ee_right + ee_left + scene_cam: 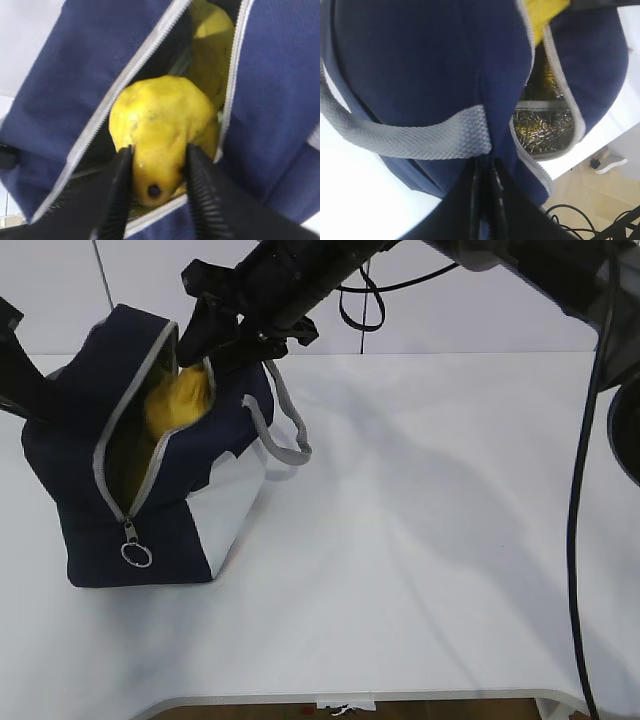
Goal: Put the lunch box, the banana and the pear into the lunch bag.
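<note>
We see a white table (420, 570) with a rounded front edge, soft shadows crossing it. Behind runs a pale panelled wall (470, 320) with thin vertical seams. Past the table edge, light wood-toned floor (600, 195) shows, with what may be cables (580, 220).

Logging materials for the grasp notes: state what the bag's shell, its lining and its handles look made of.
Lunch bag shell: navy woven fabric, matte; a fine weave shows in the right wrist view. Lining: looks like crinkled metallic foil, glinting silver and gold through the open zipper. Handles: grey webbing, coarse ribbed weave, probably synthetic. The left gripper pinches the bag; the right gripper releases the pear.
</note>
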